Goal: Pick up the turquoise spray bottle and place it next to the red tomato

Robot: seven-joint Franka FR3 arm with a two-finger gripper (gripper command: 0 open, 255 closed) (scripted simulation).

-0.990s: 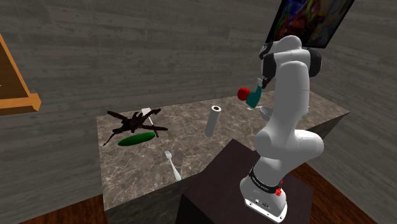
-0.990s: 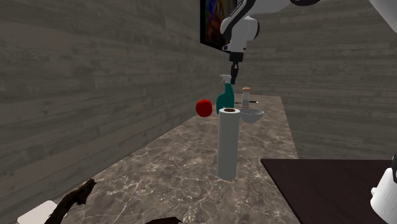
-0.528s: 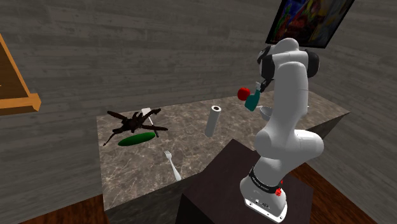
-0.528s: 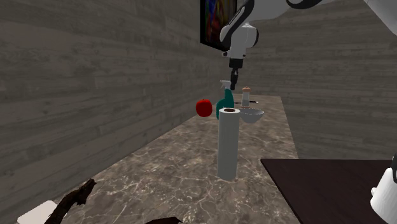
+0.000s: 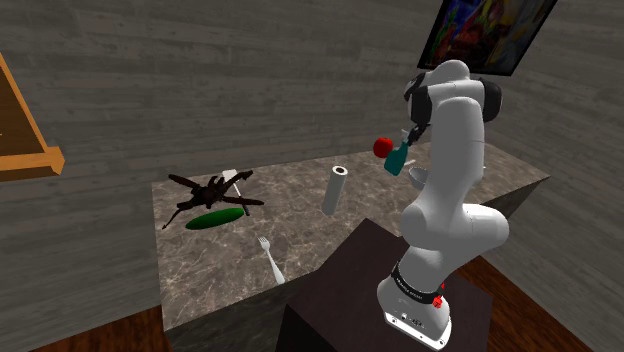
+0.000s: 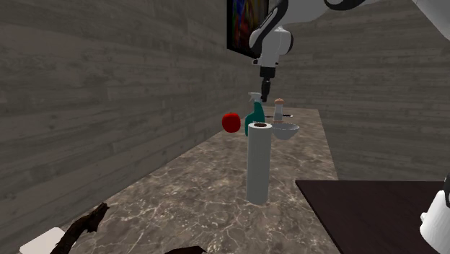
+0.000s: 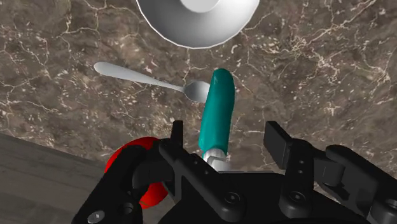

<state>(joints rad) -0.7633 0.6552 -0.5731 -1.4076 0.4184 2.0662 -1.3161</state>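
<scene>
The marble tabletop [image 5: 230, 272] runs with its back edge along a plank wall [image 6: 108, 108], and the stand [image 5: 340, 290] butts against its front edge. The far end is crowded. The red tomato [image 6: 230, 122] sits close to the wall edge, the turquoise spray bottle [image 6: 254, 114] is just beside it, and a white bowl [image 7: 197, 19] and a spoon [image 7: 137, 76] lie near on the bottle's other side. Bare marble stays open between this cluster and the upright paper towel roll [image 6: 259, 162], and more beyond the roll.

The gripper [image 6: 265, 92] hangs directly over the bottle's spray head. In the wrist view its fingers [image 7: 276, 141] stand wide apart with the bottle's neck between them, a gap on each side — nothing is clasped. The bottle is upright; I cannot tell whether the base rests fully on the tabletop.
</scene>
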